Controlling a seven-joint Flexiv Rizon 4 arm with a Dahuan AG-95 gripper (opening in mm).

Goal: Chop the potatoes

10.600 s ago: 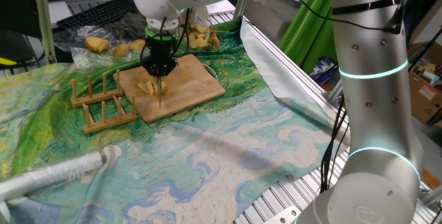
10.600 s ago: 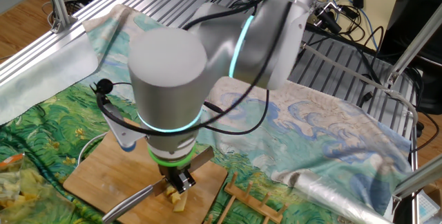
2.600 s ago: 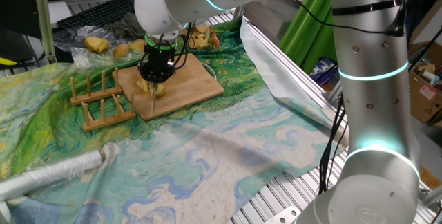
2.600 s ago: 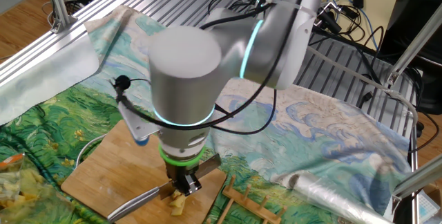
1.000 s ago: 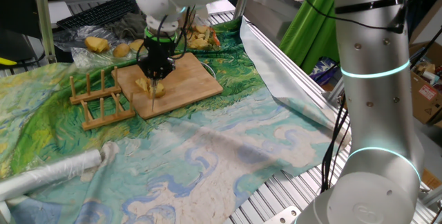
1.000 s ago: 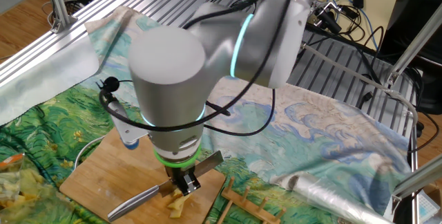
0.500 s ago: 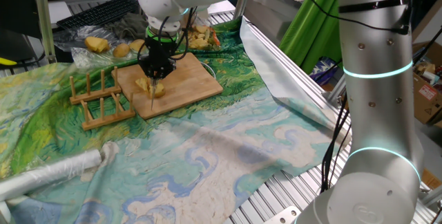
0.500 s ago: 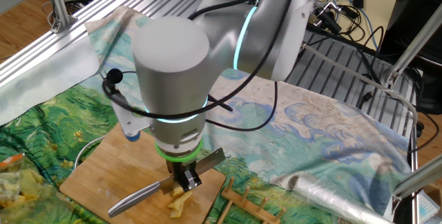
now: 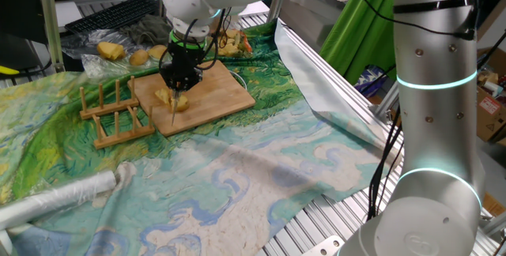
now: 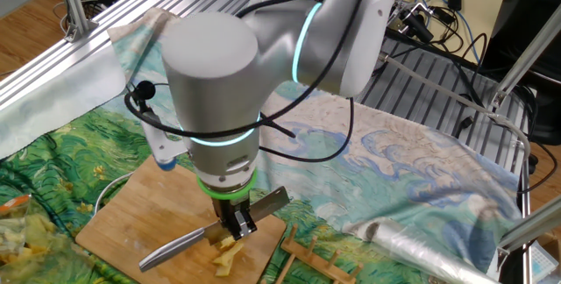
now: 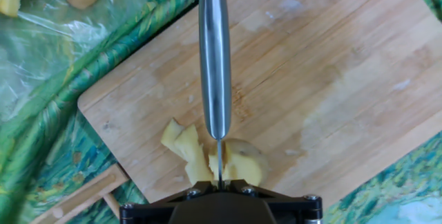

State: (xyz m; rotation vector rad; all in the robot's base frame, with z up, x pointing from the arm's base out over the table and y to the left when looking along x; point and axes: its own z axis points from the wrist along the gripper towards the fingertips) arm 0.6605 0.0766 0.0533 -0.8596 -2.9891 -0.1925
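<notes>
Pale-yellow potatoes (image 11: 183,148) lie as a few cut chunks near the front edge of the wooden board (image 11: 331,79). My gripper (image 11: 219,182) stands right above them, shut on a steel knife (image 11: 214,58). The thin blade runs edge-on down between two chunks. In one fixed view the gripper (image 9: 175,88) points down at the potatoes (image 9: 164,96) on the board (image 9: 221,90). In the other fixed view the knife (image 10: 175,247) lies slanted across the gripper (image 10: 235,227), with potato pieces (image 10: 226,253) just below it.
A wooden slotted rack (image 9: 115,118) stands to the left of the board. A plastic sheet with whole potatoes (image 9: 118,50) and peelings lies behind it. A rolled plastic sheet (image 9: 55,201) rests at the front left. Aluminium rails border the painted cloth.
The gripper and knife stay almost in place over the potato pieces. The arm's wrist has turned and shifted only slightly.
</notes>
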